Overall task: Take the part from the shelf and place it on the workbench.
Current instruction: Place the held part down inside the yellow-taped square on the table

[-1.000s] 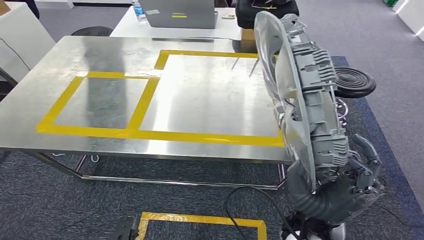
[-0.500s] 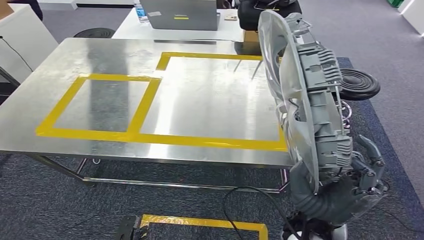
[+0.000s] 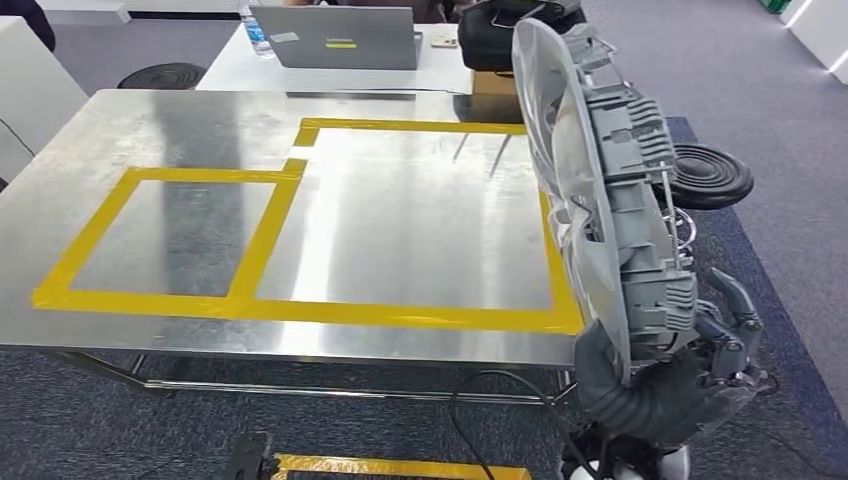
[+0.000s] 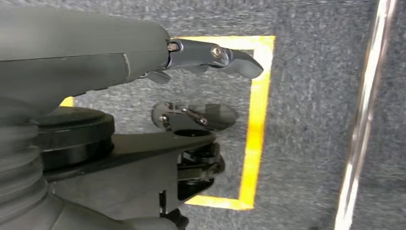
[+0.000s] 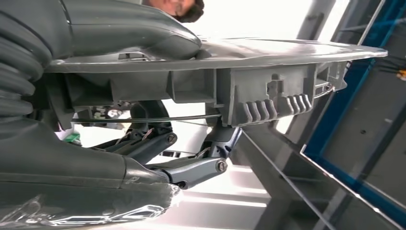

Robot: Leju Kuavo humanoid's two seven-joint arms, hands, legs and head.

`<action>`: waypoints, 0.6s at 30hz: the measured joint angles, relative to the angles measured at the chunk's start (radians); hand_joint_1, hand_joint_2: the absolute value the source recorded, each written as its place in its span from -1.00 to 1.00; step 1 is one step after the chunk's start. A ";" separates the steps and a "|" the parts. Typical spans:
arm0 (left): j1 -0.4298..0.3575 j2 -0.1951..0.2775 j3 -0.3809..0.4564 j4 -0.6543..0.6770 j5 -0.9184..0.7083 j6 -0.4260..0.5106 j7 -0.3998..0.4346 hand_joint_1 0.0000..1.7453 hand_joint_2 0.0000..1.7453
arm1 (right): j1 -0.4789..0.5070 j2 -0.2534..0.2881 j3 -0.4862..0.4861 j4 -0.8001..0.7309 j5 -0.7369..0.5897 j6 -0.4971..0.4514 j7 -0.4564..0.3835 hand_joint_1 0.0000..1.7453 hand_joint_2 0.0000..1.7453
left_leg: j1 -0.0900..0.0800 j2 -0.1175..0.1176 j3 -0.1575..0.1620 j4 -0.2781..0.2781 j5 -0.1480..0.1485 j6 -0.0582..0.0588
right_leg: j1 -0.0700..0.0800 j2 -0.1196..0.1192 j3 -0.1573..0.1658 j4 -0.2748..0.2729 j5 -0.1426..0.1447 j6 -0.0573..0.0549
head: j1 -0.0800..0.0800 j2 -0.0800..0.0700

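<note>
Right hand grips grey plastic part upright, at right edge of steel workbench. Left hand fingers apart, holding nothing, over carpet.

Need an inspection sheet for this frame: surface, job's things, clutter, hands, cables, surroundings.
Surface: steel workbench, bare, marked with yellow tape rectangles.
Job's things: large grey plastic part, held on edge beside the bench's right end, not yet on the bench.
Clutter: nothing seen on the workbench.
Hands: right hand grips the part's lower end; left hand holds nothing, fingers apart, above the carpet.
Cables: black cable on the floor by the bench's near edge.
Surroundings: white table behind with laptop, water bottle, black bag; round black stool to the right; yellow tape floor marking.
</note>
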 joint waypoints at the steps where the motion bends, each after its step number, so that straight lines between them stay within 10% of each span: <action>1: 0.000 0.000 0.000 0.000 -0.005 0.008 0.004 -1.00 1.00 | 0.000 0.000 0.000 0.000 0.000 0.000 0.001 1.00 1.00 | 0.001 0.000 0.001 -0.002 -0.005 0.006 | -0.002 0.000 0.003 -0.006 -0.003 0.005 | 0.001 0.000; 4: -0.002 -0.003 0.000 0.000 -0.020 0.029 0.009 -1.00 1.00 | -0.001 0.000 0.000 0.000 0.001 0.000 0.003 1.00 1.00 | 0.007 0.000 0.013 -0.011 -0.017 0.024 | -0.002 -0.009 -0.025 0.060 -0.040 0.020 | 0.004 0.000; 8: -0.002 -0.004 0.000 0.000 -0.027 0.047 0.010 -1.00 1.00 | 0.000 0.000 0.000 0.002 0.002 0.000 0.003 1.00 1.00 | 0.007 0.000 0.029 -0.011 -0.035 0.031 | -0.004 -0.012 -0.197 0.302 -0.093 0.028 | 0.006 0.000; 13: -0.004 -0.006 0.002 0.000 -0.020 0.070 0.008 -1.00 1.00 | -0.001 0.000 0.000 0.003 0.004 0.000 0.003 1.00 1.00 | 0.003 -0.005 0.065 -0.009 -0.059 0.017 | -0.004 -0.016 -0.140 0.062 0.095 0.019 | 0.006 0.000; 18: -0.006 -0.007 0.003 0.000 -0.013 0.080 0.005 -1.00 1.00 | -0.001 0.000 0.000 0.004 0.008 0.000 0.002 1.00 1.00 | 0.002 -0.003 0.060 0.003 -0.073 -0.009 | -0.003 -0.011 -0.131 0.028 0.112 -0.010 | 0.002 0.000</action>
